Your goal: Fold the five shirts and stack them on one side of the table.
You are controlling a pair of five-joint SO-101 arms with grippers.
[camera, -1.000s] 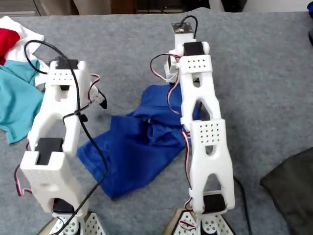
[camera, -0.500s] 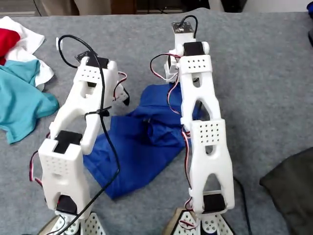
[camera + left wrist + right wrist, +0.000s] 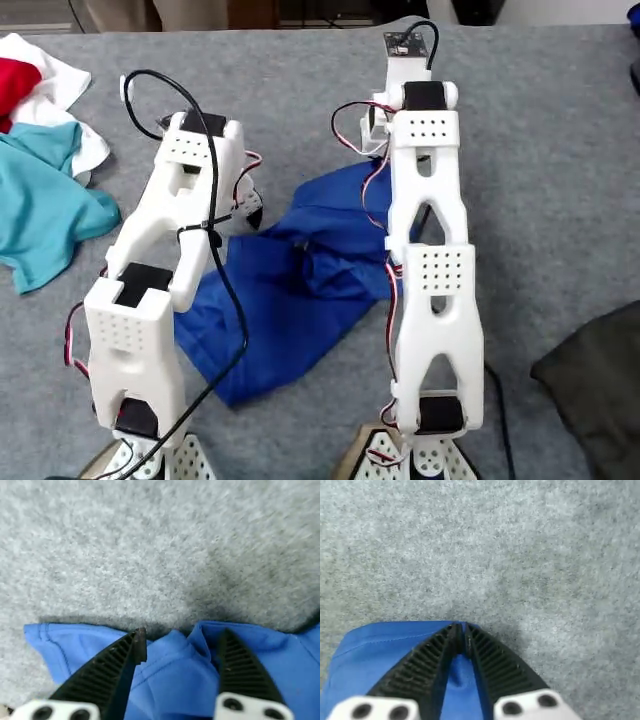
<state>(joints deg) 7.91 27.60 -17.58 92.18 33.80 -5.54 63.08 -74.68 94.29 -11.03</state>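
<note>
The right tool (image 3: pixel 461 631) is gripping the far edge of the blue shirt (image 3: pixel 290 310), which is lying crumpled on the table (image 3: pixel 540 150), seemingly to spread it. The left tool (image 3: pixel 182 641) is straddling the neighbouring edge, open.

High view: right arm (image 3: pixel 430 280) covers a strip of the blue shirt (image 3: pixel 290 300) incl. its far corner; left arm (image 3: pixel 170 240) hides the shirt's edge on its side. Teal shirt (image 3: pixel 40 215) cut by the pic edge, red shirt (image 3: pixel 15 80) & white shirt (image 3: pixel 60 70) clipped at the corner. Dark garment (image 3: pixel 595 380) runs off the edge too. Arm bases cut off at the bottom. Wrist views: the shirt runs out of frame behind the left end effector (image 3: pixel 182 637) and right end effector (image 3: pixel 461 630) — the latter's closed fingers hide the cloth behind them.
</note>
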